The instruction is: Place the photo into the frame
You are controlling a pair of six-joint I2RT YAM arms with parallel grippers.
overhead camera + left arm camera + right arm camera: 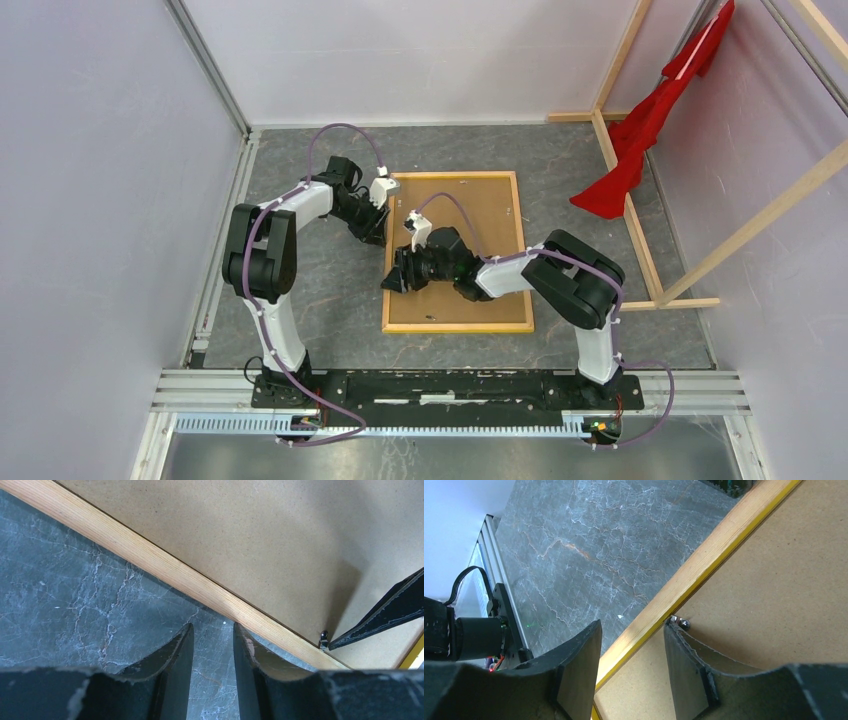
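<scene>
The frame (460,327) lies face down on the grey table, its light wood back up, with a brown backing board (480,215) in it. The photo is hidden. My left gripper (377,233) is open over the table just outside the frame's left rail (150,560), near its far corner, and holds nothing (212,627). My right gripper (392,282) is open at the middle of the left rail. In the right wrist view (631,625) its jaws straddle the rail (704,560), and one fingertip is beside a small metal tab (681,623) on the backing board (774,580).
Bare wooden beams (640,230) with a red cloth (650,120) stand at the right, past the frame. Walls close in the left and back. An aluminium rail (450,385) carries the arm bases at the near edge. Another metal tab (324,639) sits by the rail.
</scene>
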